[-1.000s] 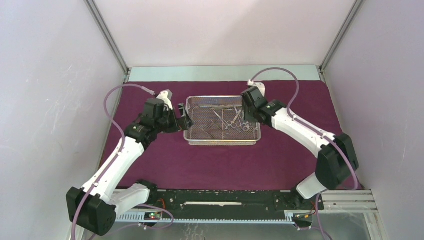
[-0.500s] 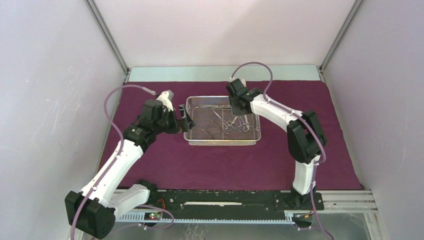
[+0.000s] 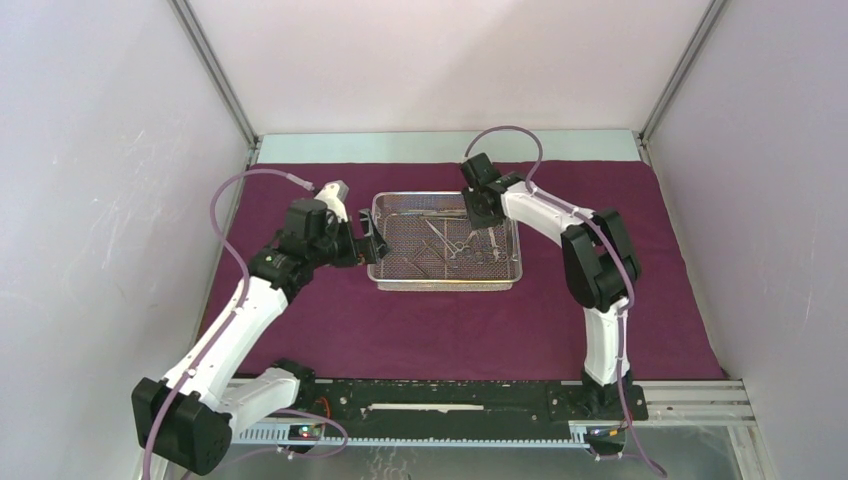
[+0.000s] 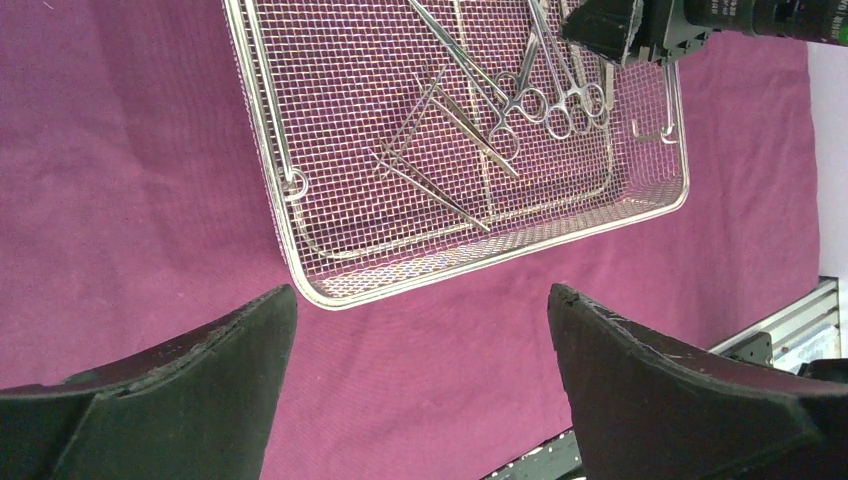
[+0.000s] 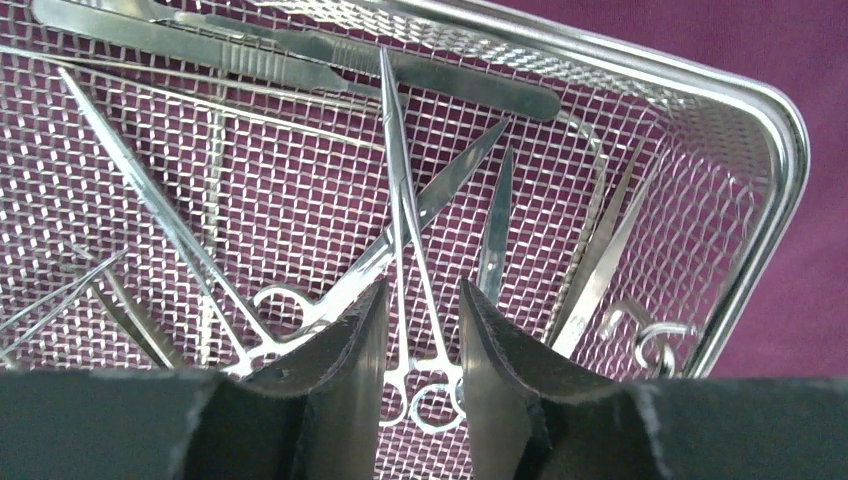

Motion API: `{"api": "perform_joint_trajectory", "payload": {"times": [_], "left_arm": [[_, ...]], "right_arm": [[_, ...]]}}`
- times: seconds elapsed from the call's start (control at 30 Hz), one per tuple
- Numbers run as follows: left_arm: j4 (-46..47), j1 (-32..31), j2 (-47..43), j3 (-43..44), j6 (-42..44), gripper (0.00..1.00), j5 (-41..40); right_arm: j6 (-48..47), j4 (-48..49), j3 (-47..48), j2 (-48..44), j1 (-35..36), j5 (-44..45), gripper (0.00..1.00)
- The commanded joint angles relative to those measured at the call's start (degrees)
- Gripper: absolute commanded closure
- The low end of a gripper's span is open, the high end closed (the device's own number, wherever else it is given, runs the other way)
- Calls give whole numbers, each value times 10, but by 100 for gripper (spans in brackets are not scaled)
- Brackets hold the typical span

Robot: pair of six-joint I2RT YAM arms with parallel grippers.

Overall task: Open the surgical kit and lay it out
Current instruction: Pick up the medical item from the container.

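- Top cam: mesh tray [image 3: 445,287] sits on purple cloth [image 3: 450,340], tools [image 3: 455,243] inside.
- L wrist cam: left gripper [image 4: 420,300] spread wide, holds nothing, near tray edge.
- R wrist cam: right gripper [image 5: 422,290] narrowed round thin clamp [image 5: 400,180], not pinching yet; prob. to lift it out.

Cloth wrap [image 3: 400,330]: one, maroon-purple.
Wire-mesh tray [image 3: 445,285]: one, rectangular.
Ring-handled instruments [image 4: 545,105]: three can be made out, lying over one another.
Flat handles [image 5: 290,45]: two, side by side.
Straight slim instruments [image 4: 430,185], tweezers among them: at least three; overlap hides the exact number.
Robot arms [image 3: 240,320]: two.
End effectors: two, the left end effector [image 4: 420,300] and the right end effector [image 5: 422,290].
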Motion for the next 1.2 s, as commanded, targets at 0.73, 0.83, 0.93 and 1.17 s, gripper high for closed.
{"api": "perform_joint_trajectory", "payload": {"times": [0.73, 0.83, 0.93, 1.17], "left_arm": [[13, 12, 7, -9, 12, 0, 6], [13, 12, 8, -8, 13, 0, 6], [13, 12, 9, -9, 12, 0, 6], [12, 13, 6, -9, 13, 0, 4]], "right_arm": [[-42, -22, 119, 106, -13, -20, 63], [-41, -25, 142, 117, -14, -21, 63], [-40, -34, 162, 133, -17, -23, 63], [-39, -35, 171, 155, -23, -22, 65]]}}
